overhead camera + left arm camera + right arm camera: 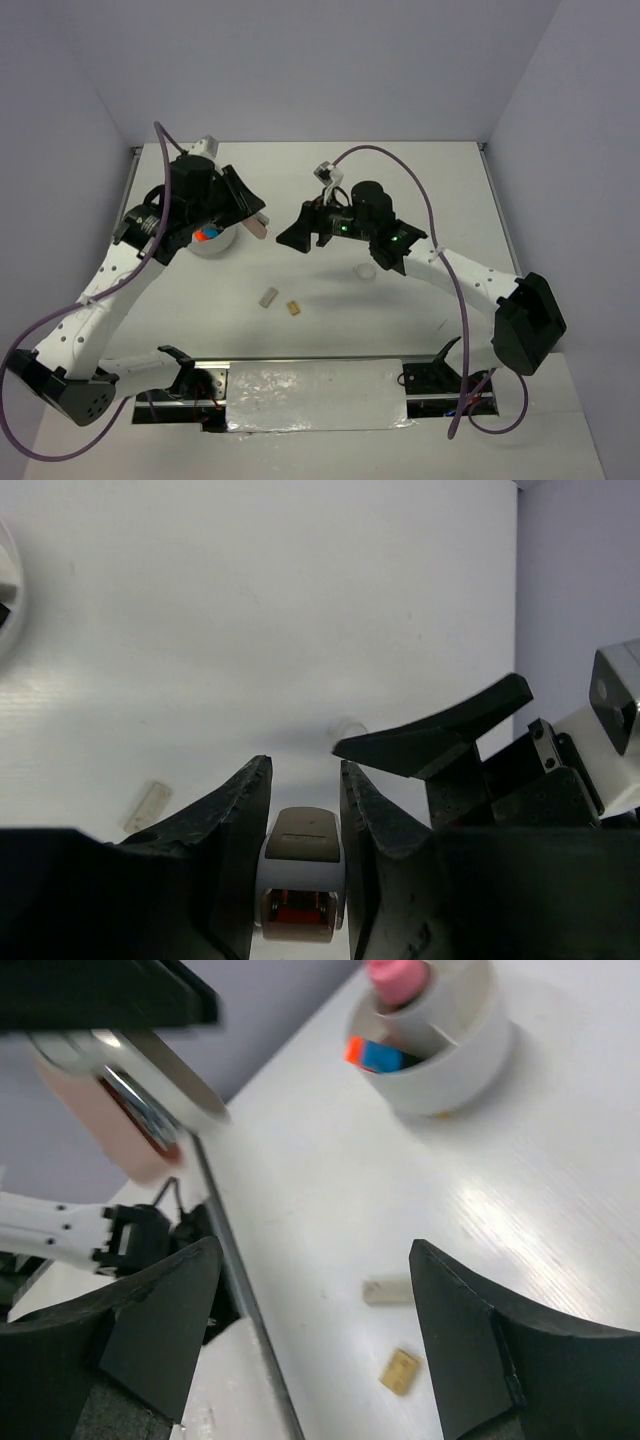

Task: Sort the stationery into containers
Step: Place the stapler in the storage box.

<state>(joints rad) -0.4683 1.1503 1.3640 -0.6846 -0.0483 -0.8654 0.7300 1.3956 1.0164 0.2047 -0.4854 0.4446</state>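
The left gripper [305,764] is clamping a small white-cased piece [301,875] between its fingers, holding it just to the right of the white bowl [212,254] at the far left of the table [420,200]. I'm seeing a pink tube [398,978] standing in that bowl, with an orange cube [354,1052] and a blue cube [386,1058] sitting side by side across a divider from it. The right gripper [312,1250] is hanging near the middle of the table with its jaws spread wide and nothing between them. A clear ring [365,270] is lying just beside the right arm, while a grey block [268,297] and a tan block [294,308] are lying near each other, not touching, closer to the arm bases
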